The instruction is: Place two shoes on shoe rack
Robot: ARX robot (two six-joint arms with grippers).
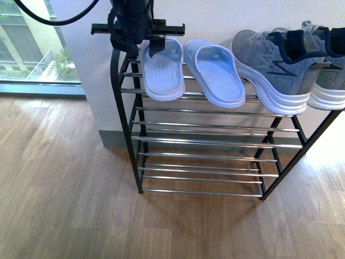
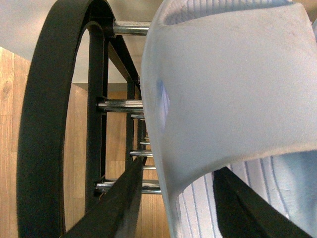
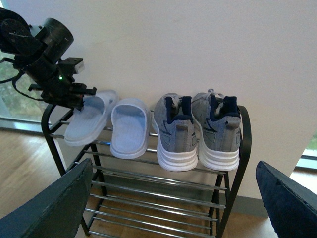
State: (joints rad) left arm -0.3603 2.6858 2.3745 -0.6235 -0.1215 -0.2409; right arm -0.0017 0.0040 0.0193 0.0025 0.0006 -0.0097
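Observation:
The two shoes, grey sneakers with white soles (image 1: 272, 70) (image 1: 329, 70), stand side by side on the right half of the black shoe rack's (image 1: 205, 143) top tier, heels outward in the right wrist view (image 3: 176, 134) (image 3: 220, 131). A pair of light blue slippers lies left of them. My left gripper (image 1: 153, 40) is opening at the strap of the leftmost slipper (image 1: 163, 73), whose sole rests on the top bars; the strap (image 2: 228, 89) fills the left wrist view between the dark fingers (image 2: 114, 203). My right gripper (image 3: 171, 208) is open, held back from the rack with nothing between its fingers.
The second slipper (image 1: 215, 73) lies between the leftmost one and the sneakers. Lower chrome tiers (image 1: 210, 172) hold nothing. A white wall stands behind the rack, a window (image 1: 32, 48) is at the left, and wooden floor (image 1: 64, 205) spreads in front.

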